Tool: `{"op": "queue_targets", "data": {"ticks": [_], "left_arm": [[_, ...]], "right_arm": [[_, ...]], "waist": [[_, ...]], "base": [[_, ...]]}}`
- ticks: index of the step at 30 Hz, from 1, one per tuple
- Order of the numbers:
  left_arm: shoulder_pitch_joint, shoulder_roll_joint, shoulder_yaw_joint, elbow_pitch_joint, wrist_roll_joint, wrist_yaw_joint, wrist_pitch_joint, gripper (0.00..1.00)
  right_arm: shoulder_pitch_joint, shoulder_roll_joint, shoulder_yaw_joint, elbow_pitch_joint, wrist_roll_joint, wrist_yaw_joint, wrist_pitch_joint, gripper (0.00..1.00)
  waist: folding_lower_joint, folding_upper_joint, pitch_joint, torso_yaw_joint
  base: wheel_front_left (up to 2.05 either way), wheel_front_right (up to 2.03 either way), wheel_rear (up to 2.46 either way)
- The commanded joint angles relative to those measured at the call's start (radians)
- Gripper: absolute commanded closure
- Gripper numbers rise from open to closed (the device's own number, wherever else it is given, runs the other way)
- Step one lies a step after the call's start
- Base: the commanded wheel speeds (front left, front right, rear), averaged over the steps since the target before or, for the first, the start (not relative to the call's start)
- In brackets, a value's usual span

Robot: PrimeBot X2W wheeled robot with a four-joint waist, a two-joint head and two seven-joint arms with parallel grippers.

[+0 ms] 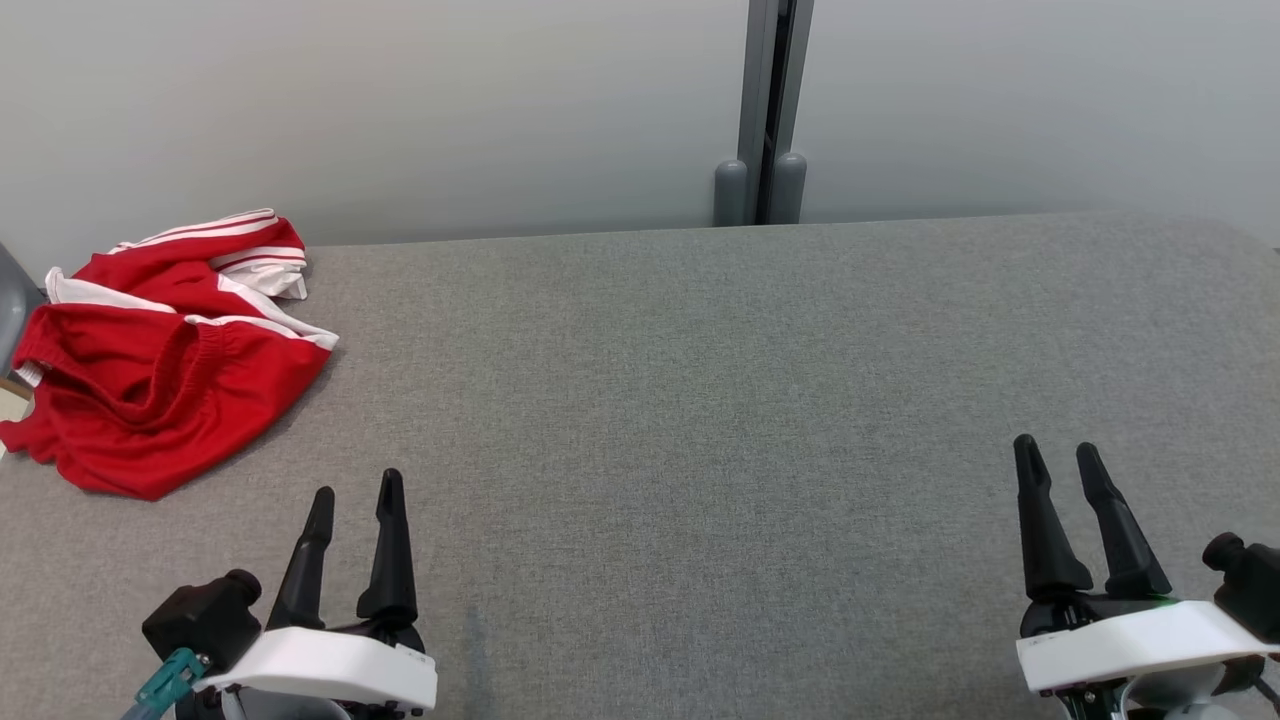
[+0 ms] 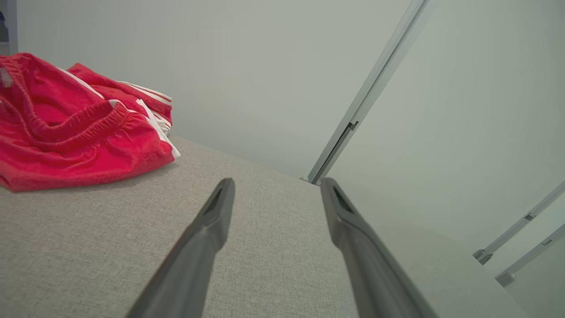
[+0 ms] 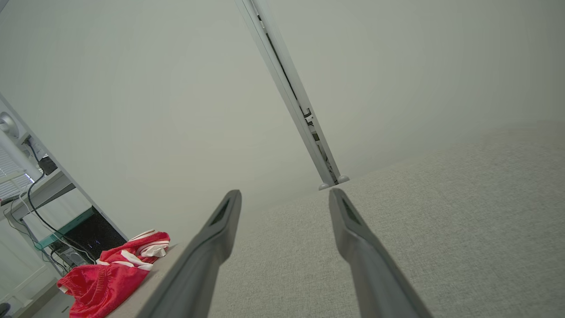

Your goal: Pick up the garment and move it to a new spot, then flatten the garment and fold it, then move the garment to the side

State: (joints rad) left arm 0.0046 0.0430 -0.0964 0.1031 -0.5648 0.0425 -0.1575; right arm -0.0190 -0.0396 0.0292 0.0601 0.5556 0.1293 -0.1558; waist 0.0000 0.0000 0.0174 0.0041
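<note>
table (image 1: 700, 400): grey cloth, was spread across the frame.
garment (image 1: 160, 350): red and white, was left crumpled at the upper left.
left gripper (image 1: 357, 490): lower left, was released, nothing grasped.
right gripper (image 1: 1057, 450): lower right, was released, nothing grasped.

red shorts (image 1: 150, 350) w/ white side stripes, crumpled in heap, elastic waistband showing on top, sitting at far left corner of grey table (image 1: 700, 400), partly hanging over edge

Grey fabric-covered table (image 1: 700, 400), crumpled red-and-white shorts (image 1: 160, 350) at its far left corner.
</note>
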Motion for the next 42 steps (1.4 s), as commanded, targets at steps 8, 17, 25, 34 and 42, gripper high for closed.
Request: {"op": "queue_targets", "data": {"ticks": [8,17,25,34,42], "left_arm": [[0.010,0.006,-0.009,0.017,0.081,0.014,-0.026,0.00],[0.024,0.007,-0.010,0.032,0.146,0.028,-0.047,0.00],[0.036,0.008,-0.014,0.047,0.203,0.035,-0.063,0.00],[0.045,0.009,-0.019,0.056,0.262,0.044,-0.081,0.00],[0.050,0.009,-0.024,0.065,0.302,0.052,-0.095,0.00]], "right_arm": [[0.007,-0.010,0.012,0.000,-0.109,0.002,-0.028,0.00],[0.013,-0.011,0.014,0.024,-0.205,0.002,-0.049,0.00],[0.015,-0.012,0.006,0.054,-0.281,0.002,-0.065,0.00],[0.016,-0.013,0.016,0.075,-0.353,0.002,-0.084,0.00],[0.015,-0.014,0.022,0.091,-0.409,0.002,-0.097,0.00]], "waist": [[0.0000,0.0000,-0.003,0.001],[0.0000,0.0000,-0.008,0.002],[0.0000,0.0000,-0.013,0.003],[0.0000,0.0000,-0.015,0.003],[0.0000,0.0000,-0.014,0.004]], "base": [[0.00,0.00,0.00],[0.00,0.00,0.00],[0.00,0.00,0.00],[0.00,0.00,0.00],[0.00,0.00,0.00]]}}
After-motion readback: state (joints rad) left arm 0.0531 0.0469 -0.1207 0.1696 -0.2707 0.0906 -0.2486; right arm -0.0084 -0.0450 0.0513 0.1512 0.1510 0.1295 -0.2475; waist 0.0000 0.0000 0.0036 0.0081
